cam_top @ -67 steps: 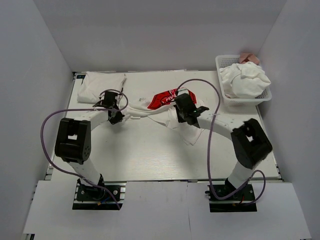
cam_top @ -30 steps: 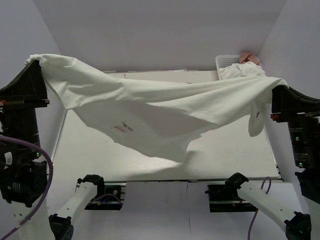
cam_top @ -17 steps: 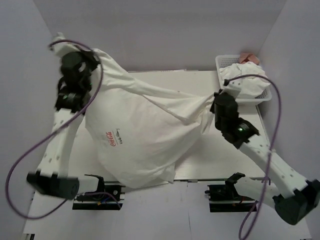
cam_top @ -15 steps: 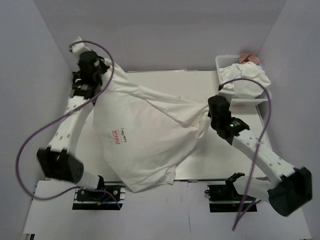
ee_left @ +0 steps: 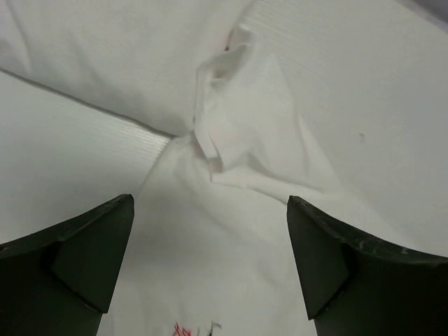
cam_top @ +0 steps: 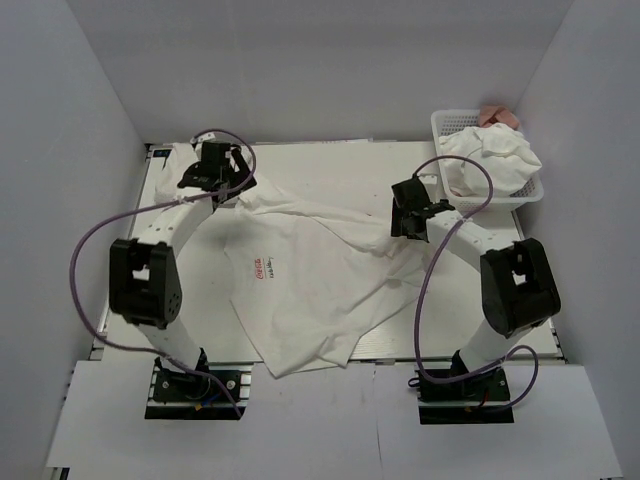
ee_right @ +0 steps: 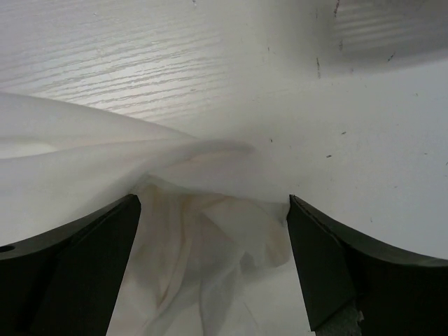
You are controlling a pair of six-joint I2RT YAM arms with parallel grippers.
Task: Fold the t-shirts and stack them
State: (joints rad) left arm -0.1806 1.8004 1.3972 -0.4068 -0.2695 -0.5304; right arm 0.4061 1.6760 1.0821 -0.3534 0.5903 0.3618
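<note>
Cotton handling, spreading stage: laying the printed t-shirt (cam_top: 310, 270) out on the table (cam_top: 480, 290), below and between both grippers.

Showing the left gripper (cam_top: 215, 172) spread wide and gripping nothing, with a bunched corner of the shirt lying directly beneath its gap. Showing the right gripper (cam_top: 408, 208) likewise spread wide and empty, with a crumpled fold lying beneath it and toward its base.

Noting long creases running across the shirt from one gripper to the other, and the hem appearing to hang past the near table edge, well apart from both grippers. Noting a white garment (ee_left: 105, 49) lying just ahead of the left gripper, and a basket (cam_top: 448, 200) of unfolded t-shirts (cam_top: 490, 160) just beyond the right gripper.

Hazards, as judged from this layout:
- Risking a skewed, lumpy fold by folding over the uncleared creases.
- Risking the shirt sliding toward the near edge, pulled by the overhanging hem.
- Risking pinching several layers at once when closing on either bunched corner.
- Risking catching the neighbouring garment together with the shirt when closing the left gripper too far forward.
</note>
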